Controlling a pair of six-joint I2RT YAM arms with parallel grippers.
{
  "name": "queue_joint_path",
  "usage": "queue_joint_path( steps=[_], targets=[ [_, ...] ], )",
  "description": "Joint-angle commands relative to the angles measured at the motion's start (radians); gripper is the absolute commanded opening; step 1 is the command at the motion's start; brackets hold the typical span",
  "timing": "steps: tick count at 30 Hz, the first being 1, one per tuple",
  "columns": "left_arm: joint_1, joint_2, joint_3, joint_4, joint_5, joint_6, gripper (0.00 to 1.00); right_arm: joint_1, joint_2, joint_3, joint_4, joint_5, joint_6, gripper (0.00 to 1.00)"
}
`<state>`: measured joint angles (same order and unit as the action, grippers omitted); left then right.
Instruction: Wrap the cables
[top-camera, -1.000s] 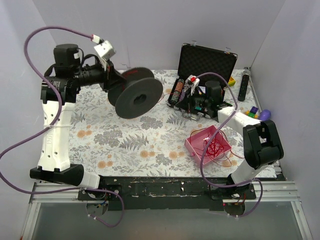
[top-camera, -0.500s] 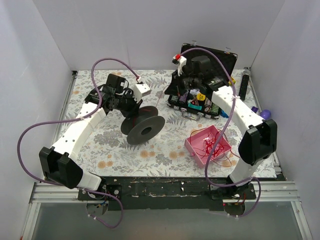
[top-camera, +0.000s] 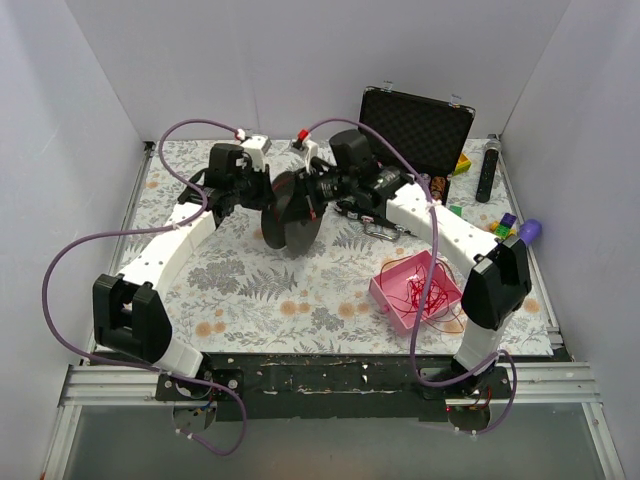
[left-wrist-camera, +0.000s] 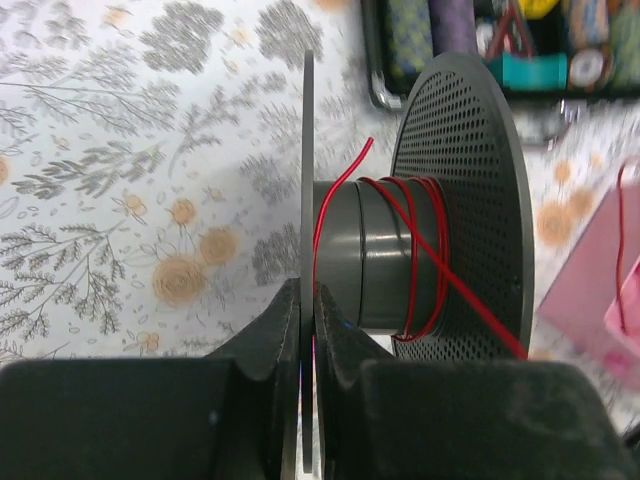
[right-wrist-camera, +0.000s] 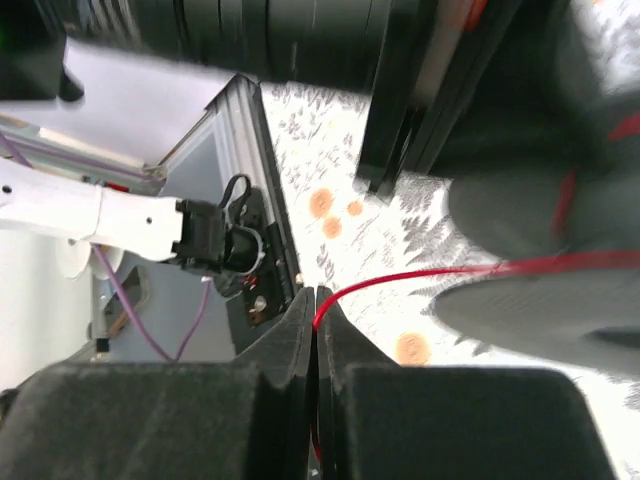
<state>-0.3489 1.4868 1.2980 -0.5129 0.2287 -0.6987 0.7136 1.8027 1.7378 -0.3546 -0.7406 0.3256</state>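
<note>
**A:** On the left of the flower-printed table (top-camera: 230, 285), what has the left tool (left-wrist-camera: 308, 312) got?

**B:** It is clamped on the thin solid flange of the dark grey plastic spool (left-wrist-camera: 375, 262). It pinches the rim edge-on and seems to hold the spool clear of the table, around the middle and toward the far side.

**A:** Which way does the spool's long axis run?

**B:** Left to right. The hub points from that tool toward the right arm, and the perforated flange is on the right-hand end.

**A:** And the wire?

**B:** The thin bright red wire (left-wrist-camera: 412, 215) makes a few turns on the hub, bunched toward the perforated flange. A short end sticks up by the solid flange. The other strand slants off across the perforated flange to the right.

**A:** Who holds that strand?

**B:** The right tool (right-wrist-camera: 315, 300), just over the spool. Its fingers are pressed together with the wire emerging between them, and it is the nearer arm to the free run.

**A:** Where is the slack?

**B:** It lies loose in the pink plastic tray (top-camera: 386, 288) at the near right, well apart from the spool.

**A:** So what does the next wrap turn on?

**B:** I judge the strand must circle an axis lying left to right. The right tool should sweep across that axis, not along it, or the wire may ride over the perforated flange.
</note>
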Motion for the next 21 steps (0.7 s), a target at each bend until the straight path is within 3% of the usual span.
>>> queue_joint_path(
  steps=[1,11,15,21],
  targets=[
    [0.063,-0.023,-0.012,0.241,0.027,-0.264,0.00,0.053,-0.108,-0.150,0.232,-0.007,0.124,0.01],
    [0.165,0.018,0.139,0.249,0.205,-0.508,0.00,0.159,-0.147,-0.271,0.270,0.222,-0.069,0.01],
    [0.175,0.009,0.162,0.235,0.241,-0.536,0.00,0.158,-0.190,-0.374,0.305,0.349,-0.100,0.09],
    [0.192,-0.011,0.188,0.212,0.317,-0.539,0.00,0.126,-0.247,-0.497,0.405,0.363,-0.077,0.28]
  ],
)
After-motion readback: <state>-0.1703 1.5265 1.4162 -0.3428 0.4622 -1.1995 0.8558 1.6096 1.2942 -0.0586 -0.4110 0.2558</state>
